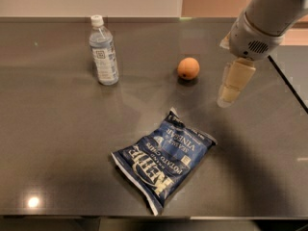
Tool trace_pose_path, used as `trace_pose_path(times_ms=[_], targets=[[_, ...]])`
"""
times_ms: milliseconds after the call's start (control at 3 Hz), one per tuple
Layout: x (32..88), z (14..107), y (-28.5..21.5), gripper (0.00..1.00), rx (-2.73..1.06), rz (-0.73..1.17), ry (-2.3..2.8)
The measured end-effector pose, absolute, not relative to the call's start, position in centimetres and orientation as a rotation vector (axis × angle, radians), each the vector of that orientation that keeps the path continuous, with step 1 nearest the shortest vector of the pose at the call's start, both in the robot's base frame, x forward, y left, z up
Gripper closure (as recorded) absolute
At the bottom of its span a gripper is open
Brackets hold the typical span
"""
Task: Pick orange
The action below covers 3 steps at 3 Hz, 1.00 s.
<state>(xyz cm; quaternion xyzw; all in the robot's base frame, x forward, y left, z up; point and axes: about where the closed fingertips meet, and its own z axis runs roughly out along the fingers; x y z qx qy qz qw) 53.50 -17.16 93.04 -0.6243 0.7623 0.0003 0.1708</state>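
The orange (188, 68) is a small round fruit lying on the dark grey table (57, 143), a little right of centre toward the back. My gripper (226, 99) hangs from the pale arm at the upper right. It is to the right of the orange and slightly nearer the camera, apart from it, above the table surface. Nothing shows in the gripper.
A clear water bottle (103, 50) with a white cap stands upright at the back left. A blue chip bag (163, 159) lies flat in front of the orange. The table's right edge (288, 83) runs diagonally just right of the gripper.
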Motion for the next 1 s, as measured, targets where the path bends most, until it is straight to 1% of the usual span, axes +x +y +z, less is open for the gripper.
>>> trace_pose_path(times_ms=[333, 1000], targets=[[58.3, 91.1, -16.0, 0.00, -1.711, 0.033, 2.173], [64.6, 88.4, -16.1, 0.00, -1.608, 0.132, 2.220]])
